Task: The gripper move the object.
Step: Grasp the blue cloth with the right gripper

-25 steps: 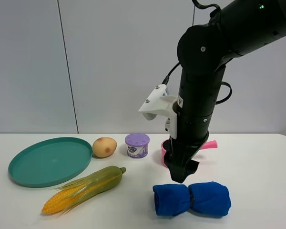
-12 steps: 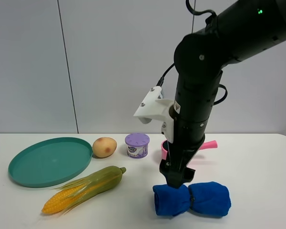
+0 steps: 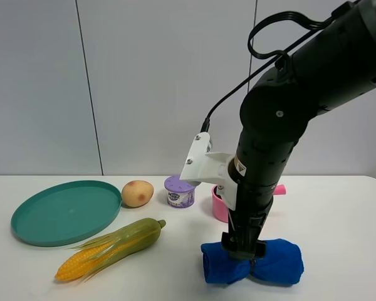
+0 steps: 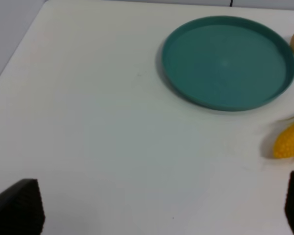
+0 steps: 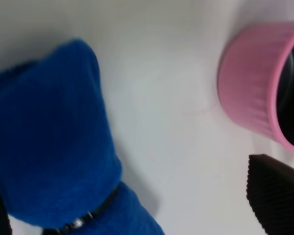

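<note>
A rolled blue towel (image 3: 269,262) bound by a dark band lies at the table's front right. My right gripper (image 3: 241,251) points down at a slant and is low over the towel's left half. In the right wrist view the towel (image 5: 49,161) fills only the left part and the two fingers are wide apart, so the gripper (image 5: 137,208) is open. My left gripper (image 4: 157,215) is open and empty over bare table, near the teal plate (image 4: 228,61). It is out of the exterior high view.
A pink cup (image 3: 220,205) with a handle stands just behind the towel, close to my right arm; it also shows in the right wrist view (image 5: 257,98). A purple tub (image 3: 180,190), a potato (image 3: 137,193), an ear of corn (image 3: 109,248) and the teal plate (image 3: 66,211) lie to the left.
My right arm has come down and slightly forward from above the pink cup, bringing the gripper onto the blue towel. Nothing else has moved.
</note>
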Motion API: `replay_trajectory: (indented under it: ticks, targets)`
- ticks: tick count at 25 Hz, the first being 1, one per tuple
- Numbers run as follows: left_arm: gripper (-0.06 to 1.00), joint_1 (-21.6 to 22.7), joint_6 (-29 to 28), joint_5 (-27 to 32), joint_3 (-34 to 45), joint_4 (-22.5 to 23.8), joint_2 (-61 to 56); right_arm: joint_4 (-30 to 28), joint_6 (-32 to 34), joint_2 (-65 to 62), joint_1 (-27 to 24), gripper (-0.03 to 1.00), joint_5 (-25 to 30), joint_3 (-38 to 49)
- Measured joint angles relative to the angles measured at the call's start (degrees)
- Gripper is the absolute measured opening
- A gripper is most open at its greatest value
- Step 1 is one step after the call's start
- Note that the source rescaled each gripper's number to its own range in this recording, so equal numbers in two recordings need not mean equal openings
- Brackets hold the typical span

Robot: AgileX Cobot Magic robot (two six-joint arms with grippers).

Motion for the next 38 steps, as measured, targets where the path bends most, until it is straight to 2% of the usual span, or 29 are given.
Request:
replay_trajectory:
  ticks: [7,11,18,30,35,38]
  targets:
    - [1.00,0.00,0.00,0.00,0.00,0.00,0.00,0.97,0.03,0.57,0.00,0.96,-0.53,0.00]
    - [1.00,0.00,0.00,0.00,0.00,0.00,0.00,1.07,2.45,0.70,0.00,0.96,-0.47,0.05]
    - [1.00,0.00,0.00,0.00,0.00,0.00,0.00,1.07,3.33,2.14,0.05,0.88,-3.26,5.07]
    - [1.00,0.00,0.00,0.00,0.00,0.00,0.00,-0.18,3.40,4.77,-0.32,0.87,-7.34,5.33]
    - [1.00,0.00,0.00,0.00,0.00,0.00,0.00,-0.03,3.40,6.24,-0.69,0.86,-10.93,5.33]
    - [1.00,0.00,0.00,0.00,0.00,0.00,0.00,0.15,3.40,6.84,-1.74,0.83,-11.49,5.33]
